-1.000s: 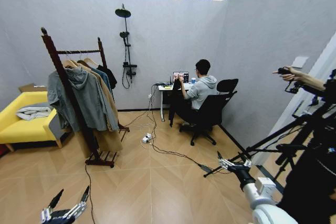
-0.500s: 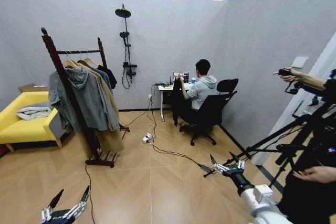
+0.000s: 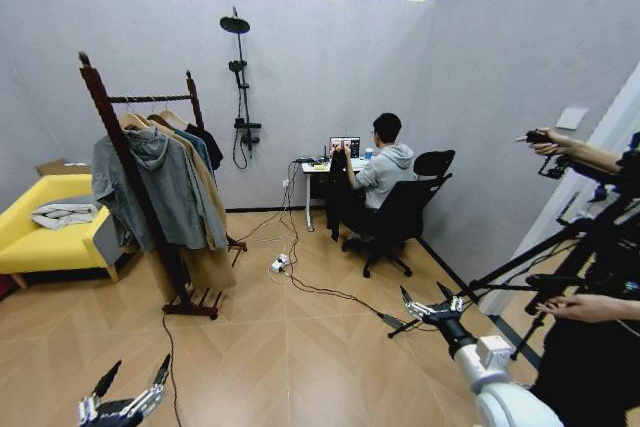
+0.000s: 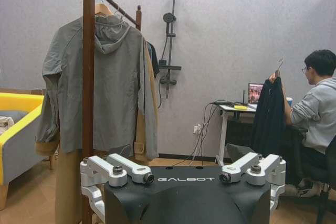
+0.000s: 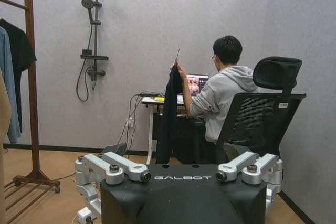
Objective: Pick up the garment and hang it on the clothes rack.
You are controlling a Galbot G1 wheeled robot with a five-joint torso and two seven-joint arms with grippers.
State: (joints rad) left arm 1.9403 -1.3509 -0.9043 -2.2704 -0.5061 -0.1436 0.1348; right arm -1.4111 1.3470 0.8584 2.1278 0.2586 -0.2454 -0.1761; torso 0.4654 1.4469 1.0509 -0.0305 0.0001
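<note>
Garment (image 5: pixel 169 114) hanging from seated person's raised hand (image 5: pixel 175 66), centre frame, offered for pickup; right gripper (image 3: pixel 432 308) and left gripper (image 3: pixel 127 399) both released, clothes rack (image 3: pixel 125 147) waiting upper left

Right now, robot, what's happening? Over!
Both hands open: left hand low, right hand out front. Garment far off, held up by a seated person at the desk. Clothes rack ahead-left. Floor cables cross the way.
</note>
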